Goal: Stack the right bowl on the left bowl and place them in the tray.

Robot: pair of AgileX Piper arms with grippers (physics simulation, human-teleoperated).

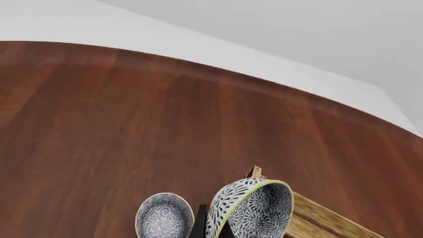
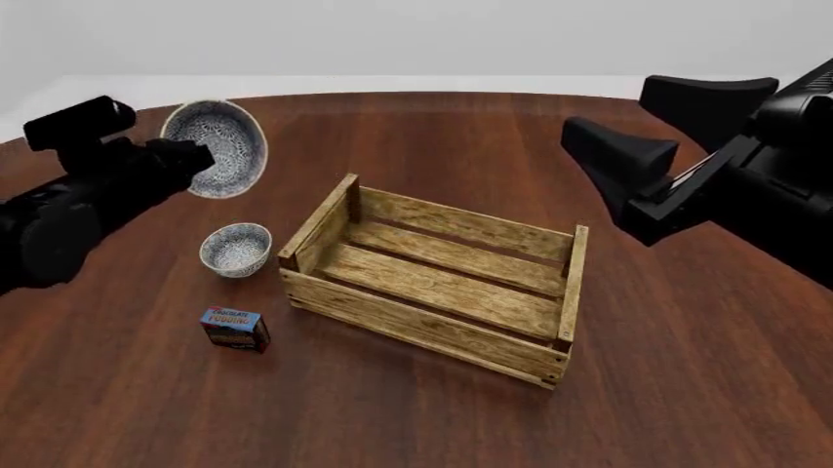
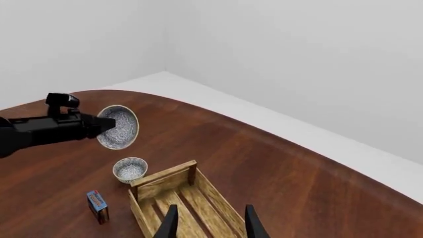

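- One floral bowl (image 2: pixel 217 147) is lifted off the table, tipped on its side with its patterned inside facing the front camera, pinched at its rim by the left gripper (image 2: pixel 195 156), which is clenched on it. It hangs above the table, beyond and a little left of the other bowl.
- In the left wrist view the held bowl (image 1: pixel 254 208) shows its leaf-patterned outside and a thin yellow-green rim edge.
- The other floral bowl (image 2: pixel 236 249) sits upright on the table just beside the crate's left end, apart from it.
- The wooden slatted tray (image 2: pixel 436 278) lies near the table's middle, angled, nothing inside it.
- A small blue-and-red box (image 2: pixel 236 329) stands on the table near the front of the resting bowl, left of the tray's near corner.
- The right gripper (image 3: pixel 210 223) is raised over the tray's right side, fingers (image 3: pixel 171 223) spread apart and holding nothing.
- The round dark-wood table (image 2: pixel 677 390) carries everything.
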